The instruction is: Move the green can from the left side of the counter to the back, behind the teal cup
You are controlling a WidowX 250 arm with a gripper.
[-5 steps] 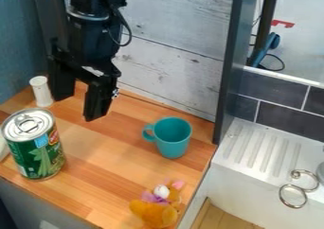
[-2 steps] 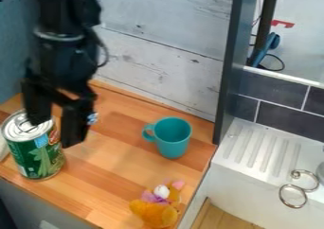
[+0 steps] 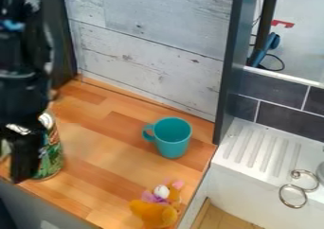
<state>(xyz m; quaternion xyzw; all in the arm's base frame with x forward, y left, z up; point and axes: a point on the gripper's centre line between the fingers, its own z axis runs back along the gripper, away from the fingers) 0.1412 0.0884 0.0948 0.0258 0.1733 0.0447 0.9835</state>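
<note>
The wooden table [image 3: 114, 159] supports three items. The black tool [image 3: 24, 157], at left, partly covers the green food can [image 3: 53, 152]; whether it is spread or pressed together cannot be determined. The teal mug [image 3: 172, 139] stands right of the can; the plush toy [image 3: 154, 212] sits nearer the camera.

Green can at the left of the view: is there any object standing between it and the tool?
Nothing visible stands between the tool and the green can, though the tool hides the can's left part. The teal mug and the plush toy are off to the right of the can.
</note>
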